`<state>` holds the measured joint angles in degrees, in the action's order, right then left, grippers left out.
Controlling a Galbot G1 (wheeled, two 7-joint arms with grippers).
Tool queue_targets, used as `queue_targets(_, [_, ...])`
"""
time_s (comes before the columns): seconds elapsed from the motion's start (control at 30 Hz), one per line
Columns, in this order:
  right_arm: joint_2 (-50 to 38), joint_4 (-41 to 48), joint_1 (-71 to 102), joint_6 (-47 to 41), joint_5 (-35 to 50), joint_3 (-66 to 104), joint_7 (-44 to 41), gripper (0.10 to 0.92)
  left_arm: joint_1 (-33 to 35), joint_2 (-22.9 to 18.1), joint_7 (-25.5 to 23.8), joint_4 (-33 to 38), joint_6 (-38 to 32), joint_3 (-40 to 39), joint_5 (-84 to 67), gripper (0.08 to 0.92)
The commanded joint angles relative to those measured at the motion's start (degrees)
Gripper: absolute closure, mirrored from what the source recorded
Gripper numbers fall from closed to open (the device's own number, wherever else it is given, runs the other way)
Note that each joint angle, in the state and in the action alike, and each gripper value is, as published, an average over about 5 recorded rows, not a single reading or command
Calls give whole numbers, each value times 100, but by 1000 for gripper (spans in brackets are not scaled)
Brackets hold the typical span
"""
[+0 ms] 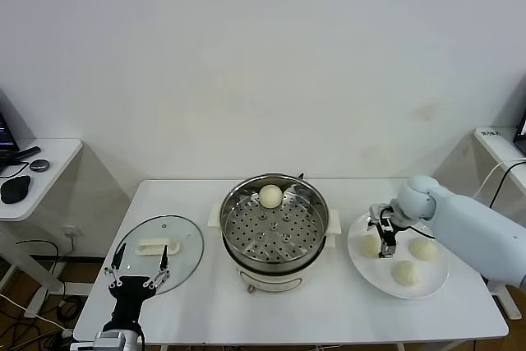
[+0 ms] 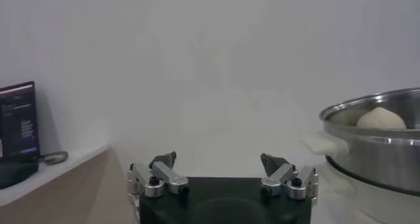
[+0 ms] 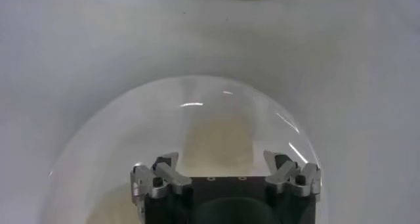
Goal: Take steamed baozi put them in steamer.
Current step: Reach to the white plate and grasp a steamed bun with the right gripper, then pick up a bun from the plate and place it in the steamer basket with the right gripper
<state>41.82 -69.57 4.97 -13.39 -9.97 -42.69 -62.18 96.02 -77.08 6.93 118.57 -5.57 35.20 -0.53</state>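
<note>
The steamer [image 1: 246,265] stands at the table's middle, and one baozi [image 1: 270,196] lies at the far side of its perforated tray. Three more baozi [image 1: 423,249] lie on a white plate [image 1: 374,273] at the right. My right gripper [image 1: 385,244] points down over the plate, open and empty, next to the left-hand baozi [image 1: 366,245]. In the right wrist view my right gripper [image 3: 221,163] is open above the plate [image 3: 98,133], with a blurred cream baozi [image 3: 216,136] just ahead of it. My left gripper [image 1: 138,273] is parked open at the front left.
A glass lid [image 1: 185,244] with a white handle lies flat on the table left of the steamer, just beyond my left gripper. In the left wrist view my left gripper [image 2: 220,161] is open, with the steamer [image 2: 380,153] off to one side. Side tables stand at both ends.
</note>
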Motion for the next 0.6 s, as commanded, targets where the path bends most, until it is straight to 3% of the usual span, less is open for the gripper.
queue_targets(0.03, [222,232,168,-42,-115,147,24,252,3,1,0,3,-4,8,2,177])
queue_targets(0.37, [167,156,94,-95,-165,196,-21,460,14,2,-1,14,-10,23,-1,177])
queue_targets(0.6, [-398,-459,-760,-247,462,-321,-155,572,3,3,-9,36,-8,-18,0,177])
